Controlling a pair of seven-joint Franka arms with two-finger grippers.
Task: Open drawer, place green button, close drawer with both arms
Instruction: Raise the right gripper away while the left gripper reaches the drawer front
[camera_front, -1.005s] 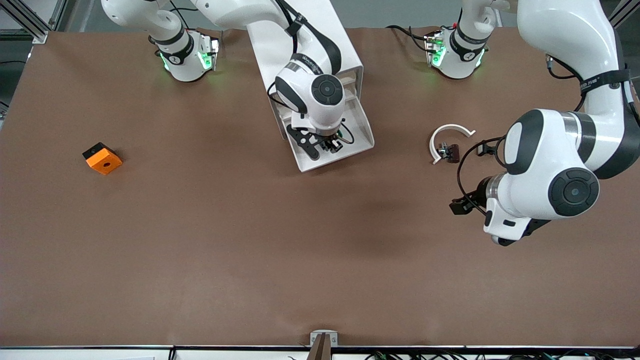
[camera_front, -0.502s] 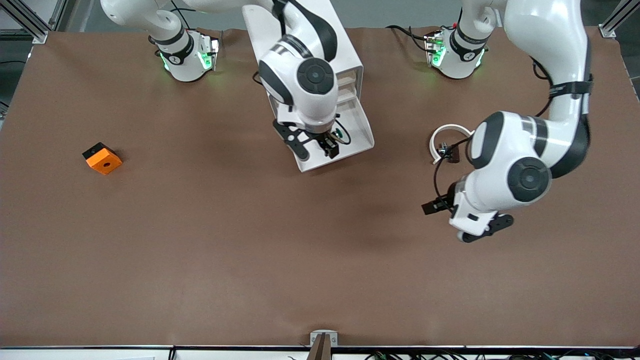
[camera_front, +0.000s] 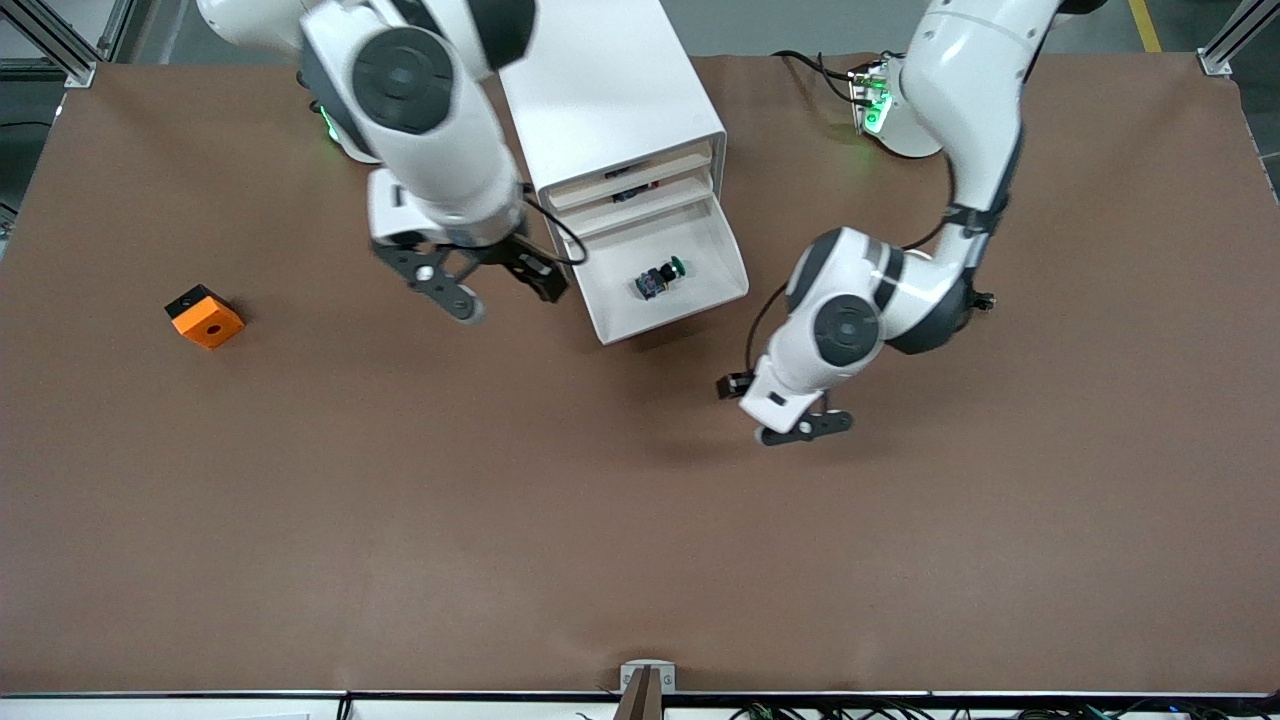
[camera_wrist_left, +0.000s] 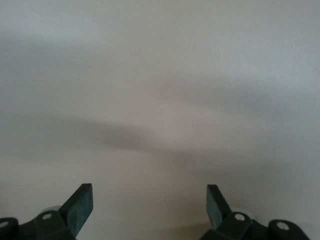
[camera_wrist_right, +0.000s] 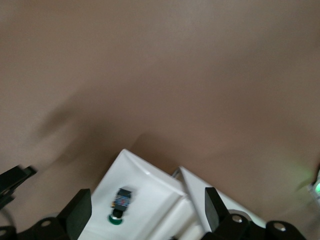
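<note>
The white cabinet (camera_front: 610, 90) stands at the table's middle, near the robots' bases. Its lowest drawer (camera_front: 700, 250) is pulled open. The green-capped button (camera_front: 660, 280) lies on its side in the drawer, free of any gripper. My right gripper (camera_front: 495, 288) is open and empty, in the air beside the drawer toward the right arm's end. The right wrist view shows the gripper (camera_wrist_right: 146, 210), the drawer (camera_wrist_right: 150, 187) and the button (camera_wrist_right: 120, 204). My left gripper (camera_front: 775, 410) is open and empty over the table, near the drawer's front corner. The left wrist view (camera_wrist_left: 148, 202) shows only a pale blurred surface.
An orange block with a round hole (camera_front: 205, 317) lies toward the right arm's end of the table. The left arm's elbow (camera_front: 900, 290) hangs over the spot beside the cabinet where the white curved strip lay. Two upper drawers are shut.
My right gripper has let go of the button in the drawer, risen and swung away toward the right arm's end. My left arm has swung in toward the drawer's front.
</note>
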